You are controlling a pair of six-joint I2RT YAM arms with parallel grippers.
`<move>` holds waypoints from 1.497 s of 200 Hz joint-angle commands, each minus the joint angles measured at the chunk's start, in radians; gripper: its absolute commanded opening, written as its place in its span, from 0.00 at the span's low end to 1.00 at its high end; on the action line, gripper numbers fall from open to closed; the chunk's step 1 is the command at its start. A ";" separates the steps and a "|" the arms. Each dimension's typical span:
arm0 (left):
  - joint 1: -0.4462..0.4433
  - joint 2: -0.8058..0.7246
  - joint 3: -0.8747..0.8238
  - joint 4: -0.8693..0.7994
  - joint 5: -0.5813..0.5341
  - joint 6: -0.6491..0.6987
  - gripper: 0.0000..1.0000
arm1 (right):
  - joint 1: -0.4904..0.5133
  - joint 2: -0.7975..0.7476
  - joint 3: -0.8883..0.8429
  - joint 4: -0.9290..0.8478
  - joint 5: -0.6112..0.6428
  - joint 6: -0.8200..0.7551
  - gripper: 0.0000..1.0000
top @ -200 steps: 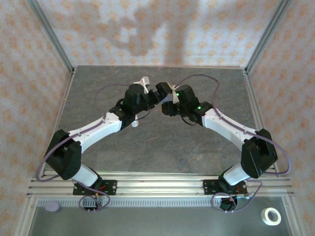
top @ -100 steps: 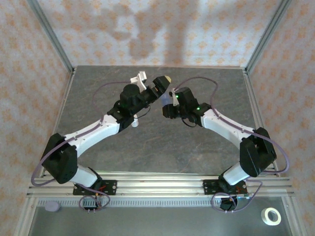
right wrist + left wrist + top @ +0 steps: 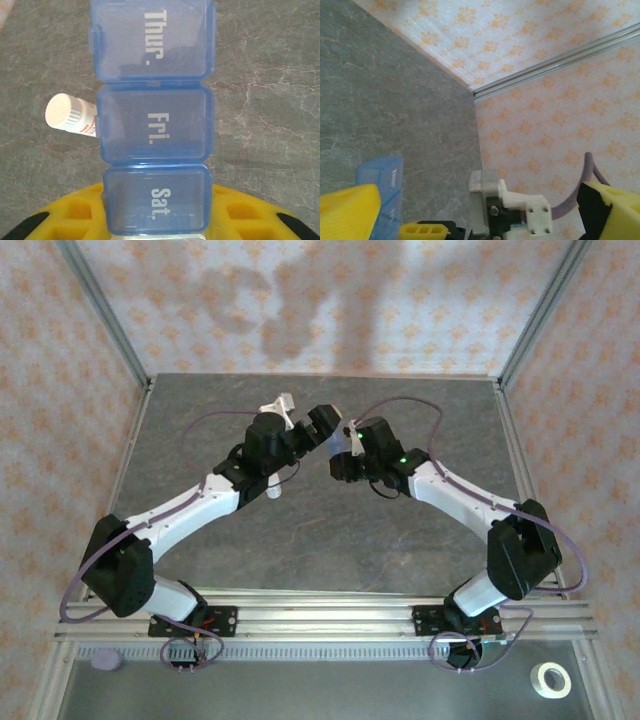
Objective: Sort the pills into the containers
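Left arm [image 3: 190, 505] raised, left claw [image 3: 480, 200] wide; right claw [image 3: 157, 222] grips strip [image 3: 152, 125] by Sat end, long axis running away toward left claw.

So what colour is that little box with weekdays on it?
The plastic pill organiser is translucent blue, white lettering; clearest in right wrist view.

You are looking into a boxed-in robot test cell, a lab rig: two white-and-black jointed arms [image 3: 200, 505] are standing bolted to a ribbed aluminium rail [image 3: 325, 620] along a grey stone-patterned tabletop [image 3: 330, 540], pale panels printed with orange flowers [image 3: 50, 440] are walling it in between bare aluminium corner posts [image 3: 100, 310], and thin purple cables [image 3: 400, 397] are looping off the arms.
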 commanded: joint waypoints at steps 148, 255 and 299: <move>0.006 0.090 0.025 0.084 0.060 -0.071 0.99 | -0.004 -0.009 0.030 0.010 -0.019 0.029 0.32; -0.009 0.111 0.073 0.100 0.064 -0.082 1.00 | -0.005 0.004 0.013 0.020 -0.013 0.031 0.32; -0.028 0.117 0.082 0.142 0.077 -0.122 0.99 | -0.005 0.019 0.013 0.028 -0.013 0.033 0.32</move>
